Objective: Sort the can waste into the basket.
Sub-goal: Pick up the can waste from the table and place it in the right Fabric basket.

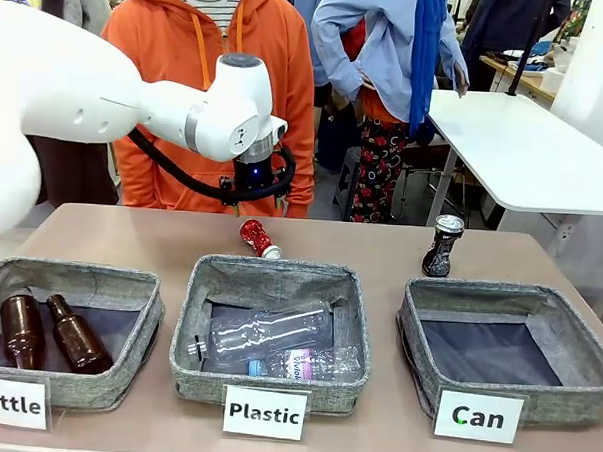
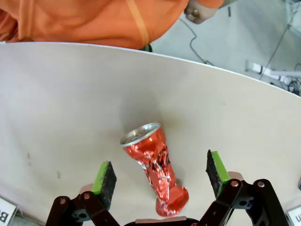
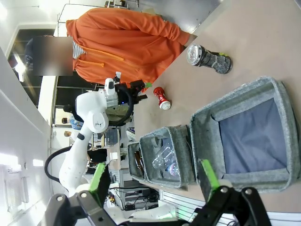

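— The left arm (image 1: 77, 91) is glossy white, with rounded joints and a grey ring. A black cable (image 1: 179, 176) loops under its wrist.
— The left tool (image 2: 161, 174) and right tool (image 3: 153, 179) have black linkages, copper-coloured rivets (image 2: 233, 183) and green pads (image 2: 102, 173).

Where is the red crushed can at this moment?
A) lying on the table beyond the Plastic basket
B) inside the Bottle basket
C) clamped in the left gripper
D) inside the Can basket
A: the red can lies on the table just beyond the Plastic basket, the open left gripper above it, pads clear of it.
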Robot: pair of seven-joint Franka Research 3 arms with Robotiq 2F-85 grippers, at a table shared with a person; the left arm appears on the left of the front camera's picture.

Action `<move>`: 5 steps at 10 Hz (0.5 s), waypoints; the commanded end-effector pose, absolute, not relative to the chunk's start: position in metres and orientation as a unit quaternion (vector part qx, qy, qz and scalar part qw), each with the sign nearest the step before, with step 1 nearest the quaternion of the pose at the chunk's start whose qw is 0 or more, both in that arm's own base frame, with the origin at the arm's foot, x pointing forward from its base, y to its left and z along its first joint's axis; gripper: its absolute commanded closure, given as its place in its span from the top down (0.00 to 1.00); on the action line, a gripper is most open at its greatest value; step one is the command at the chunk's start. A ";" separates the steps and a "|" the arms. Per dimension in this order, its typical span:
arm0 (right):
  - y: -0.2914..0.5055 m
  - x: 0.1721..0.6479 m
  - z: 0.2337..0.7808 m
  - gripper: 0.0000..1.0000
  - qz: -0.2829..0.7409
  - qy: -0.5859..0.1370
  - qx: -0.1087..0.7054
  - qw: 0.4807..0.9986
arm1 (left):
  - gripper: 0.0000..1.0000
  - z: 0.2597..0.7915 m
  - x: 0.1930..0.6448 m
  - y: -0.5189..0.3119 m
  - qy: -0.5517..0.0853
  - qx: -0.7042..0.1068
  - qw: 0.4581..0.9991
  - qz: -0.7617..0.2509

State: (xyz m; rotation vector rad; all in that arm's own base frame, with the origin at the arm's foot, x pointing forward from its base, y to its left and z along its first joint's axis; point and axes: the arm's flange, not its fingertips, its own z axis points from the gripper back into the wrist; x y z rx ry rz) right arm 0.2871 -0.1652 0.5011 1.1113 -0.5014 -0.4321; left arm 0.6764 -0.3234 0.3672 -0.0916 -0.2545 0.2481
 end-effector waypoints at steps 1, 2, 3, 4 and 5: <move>-0.163 0.288 0.500 1.00 -0.191 -0.249 0.526 0.791 | 1.00 0.358 0.694 -0.333 -0.110 -0.048 0.982 0.146; -0.163 0.288 0.500 1.00 -0.191 -0.249 0.526 0.791 | 1.00 0.350 0.699 -0.333 -0.100 -0.055 0.982 0.148; -0.163 0.288 0.500 1.00 -0.191 -0.249 0.526 0.791 | 1.00 0.338 0.703 -0.330 -0.089 -0.061 0.981 0.162; -0.163 0.288 0.500 1.00 -0.191 -0.249 0.526 0.791 | 1.00 0.329 0.704 -0.326 -0.081 -0.070 0.977 0.185; -0.163 0.288 0.500 1.00 -0.191 -0.249 0.526 0.791 | 1.00 0.322 0.704 -0.323 -0.073 -0.075 0.976 0.191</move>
